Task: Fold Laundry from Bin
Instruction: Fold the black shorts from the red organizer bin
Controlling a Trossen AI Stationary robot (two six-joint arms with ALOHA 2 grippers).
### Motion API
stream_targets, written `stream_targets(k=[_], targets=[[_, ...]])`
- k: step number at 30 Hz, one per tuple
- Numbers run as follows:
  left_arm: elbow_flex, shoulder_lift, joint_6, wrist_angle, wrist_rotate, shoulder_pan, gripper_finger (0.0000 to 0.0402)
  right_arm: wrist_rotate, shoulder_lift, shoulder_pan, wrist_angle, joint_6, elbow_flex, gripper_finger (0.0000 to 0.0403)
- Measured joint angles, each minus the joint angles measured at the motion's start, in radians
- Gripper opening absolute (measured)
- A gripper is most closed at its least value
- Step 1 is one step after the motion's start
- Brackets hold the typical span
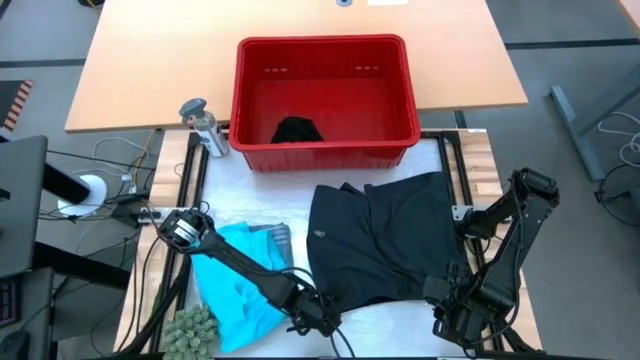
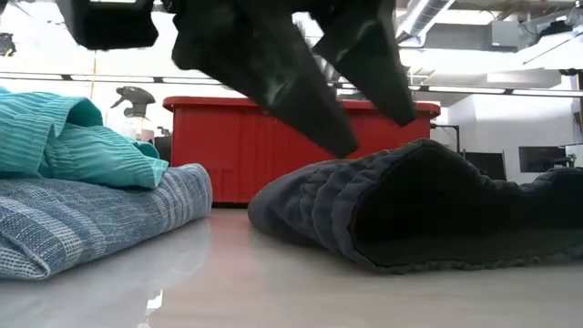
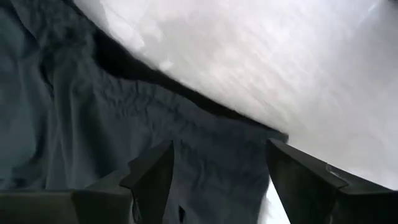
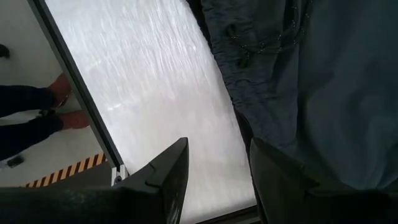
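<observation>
A black garment (image 1: 385,235) lies spread on the white table top, its near hem (image 2: 437,200) rolled up a little. My left gripper (image 1: 322,318) stands open just above its near left corner (image 3: 93,124), fingers pointing down (image 2: 373,128). My right gripper (image 1: 452,318) is open at the near right corner, one finger over the cloth's edge (image 4: 323,74), the other over bare table. A turquoise garment (image 1: 240,280) rests on a blue-grey striped one (image 2: 91,214) at the left. The red bin (image 1: 250,90) at the far side holds another black garment (image 1: 297,130).
A grey spray bottle (image 1: 203,125) stands left of the bin. A green knobbly object (image 1: 190,328) sits at the near left corner. A wooden table (image 1: 150,60) lies beyond the bin. A person's shoes (image 4: 62,93) show on the floor off the table's near side.
</observation>
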Motion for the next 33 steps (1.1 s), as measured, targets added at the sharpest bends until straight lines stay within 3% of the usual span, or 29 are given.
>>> stream_targets(k=[15, 26, 29, 33], targets=[[0.0, 0.027, 0.086, 0.02, 0.097, 0.023, 0.0242, -0.001, 0.0, 0.0, 0.001, 0.001, 0.0, 0.0196], [0.001, 0.081, 0.08, 0.054, 0.094, 0.027, 0.0239, -0.001, 0.0, 0.005, 0.0, 0.0, -0.001, 0.0196], [0.001, 0.084, 0.085, 0.037, 0.085, 0.028, 0.0213, -0.001, 0.0, 0.005, 0.002, 0.0, -0.001, 0.0196], [0.001, 0.084, 0.081, 0.032, 0.053, 0.032, 0.0133, -0.001, 0.0, 0.005, 0.004, 0.0, -0.001, 0.0196]])
